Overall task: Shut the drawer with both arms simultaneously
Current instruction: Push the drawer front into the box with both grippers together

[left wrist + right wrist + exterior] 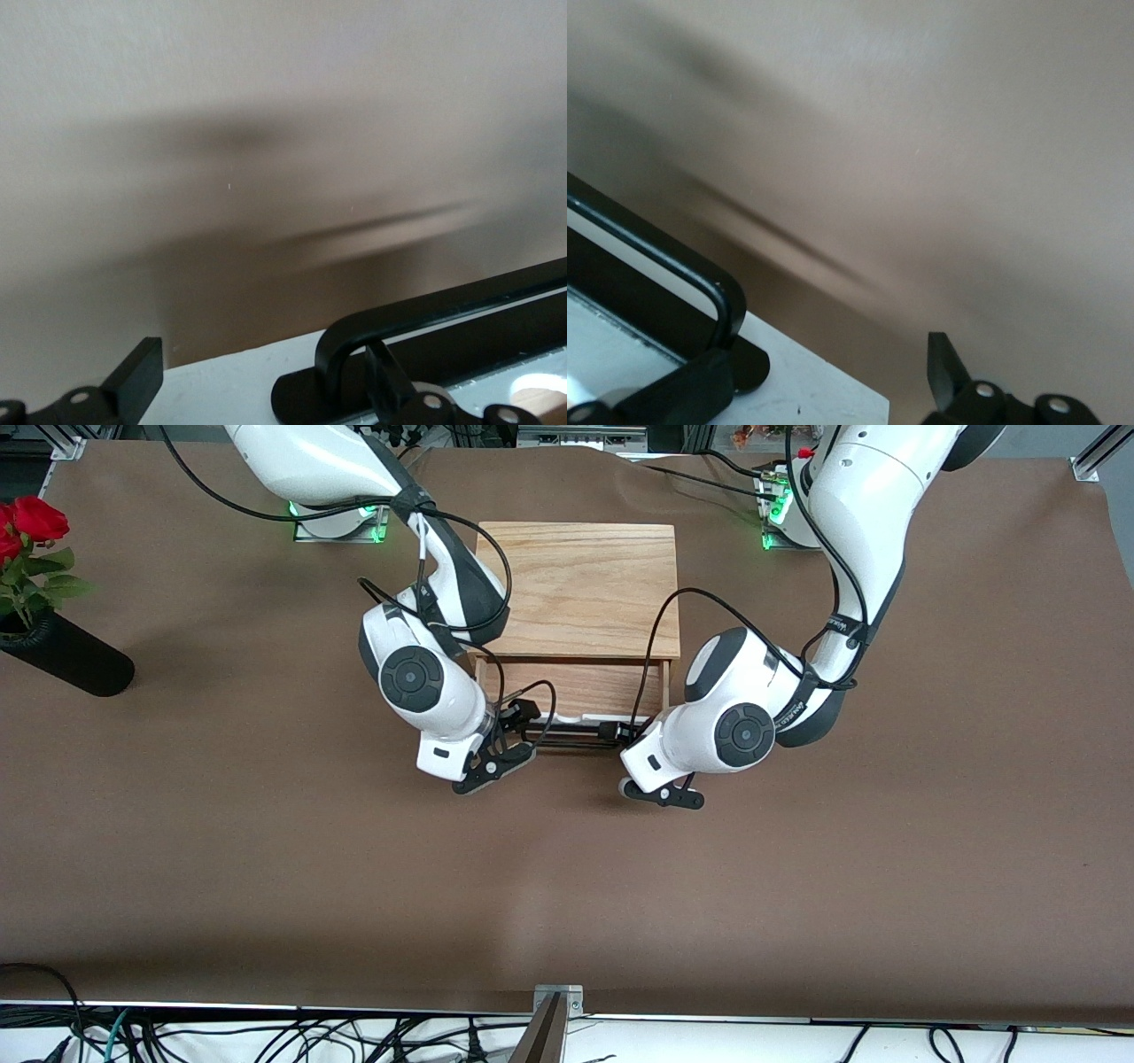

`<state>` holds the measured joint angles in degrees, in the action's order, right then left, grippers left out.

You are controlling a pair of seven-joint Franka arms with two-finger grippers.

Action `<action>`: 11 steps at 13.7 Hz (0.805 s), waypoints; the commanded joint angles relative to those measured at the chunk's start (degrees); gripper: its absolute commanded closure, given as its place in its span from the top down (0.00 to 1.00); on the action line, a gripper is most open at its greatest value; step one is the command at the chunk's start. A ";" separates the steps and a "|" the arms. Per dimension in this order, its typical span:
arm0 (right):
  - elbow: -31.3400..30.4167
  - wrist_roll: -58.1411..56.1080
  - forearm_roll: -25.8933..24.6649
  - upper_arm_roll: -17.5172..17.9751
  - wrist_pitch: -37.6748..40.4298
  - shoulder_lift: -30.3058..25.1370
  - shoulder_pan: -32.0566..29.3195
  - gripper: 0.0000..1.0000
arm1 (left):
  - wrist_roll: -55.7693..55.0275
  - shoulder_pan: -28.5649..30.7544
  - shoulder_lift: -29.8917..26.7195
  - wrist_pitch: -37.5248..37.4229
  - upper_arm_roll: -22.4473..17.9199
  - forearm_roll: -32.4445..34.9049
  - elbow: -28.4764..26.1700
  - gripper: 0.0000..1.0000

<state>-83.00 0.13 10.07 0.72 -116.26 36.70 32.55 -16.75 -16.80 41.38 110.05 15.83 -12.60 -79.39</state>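
Observation:
The light-wood box (580, 589) stands between the arms' bases. Its drawer (576, 686) is pulled out toward the front camera, with the white front panel (567, 718) and black wire handle (567, 732) facing it. My right gripper (518, 724) is open at the panel's end toward the right arm. In the right wrist view (824, 390) one finger lies by the handle (656, 252) and the other hangs off the panel's corner (815, 394). My left gripper (627, 734) is open at the other end. In the left wrist view (263, 390) it straddles the panel (230, 381) beside the handle (425, 314).
A black vase (66, 657) with red roses lies toward the right arm's end of the brown table (567, 886). A metal camera mount (554, 1005) sits at the table edge nearest the front camera. Cables run along that edge.

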 commanded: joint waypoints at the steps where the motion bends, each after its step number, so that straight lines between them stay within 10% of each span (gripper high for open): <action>1: -0.85 -0.74 1.01 0.25 3.66 -0.40 1.29 1.00 | 0.84 -0.52 -0.60 -4.58 0.25 -1.64 -2.00 1.00; 11: -0.23 -0.83 1.09 1.04 8.41 -0.58 1.47 1.00 | 0.84 -2.10 -0.42 -6.95 0.25 -1.64 -2.26 1.00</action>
<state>-83.00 0.10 10.25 1.54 -109.92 36.50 33.56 -16.73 -18.15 41.69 105.02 16.30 -12.61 -80.01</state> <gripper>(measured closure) 0.000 0.000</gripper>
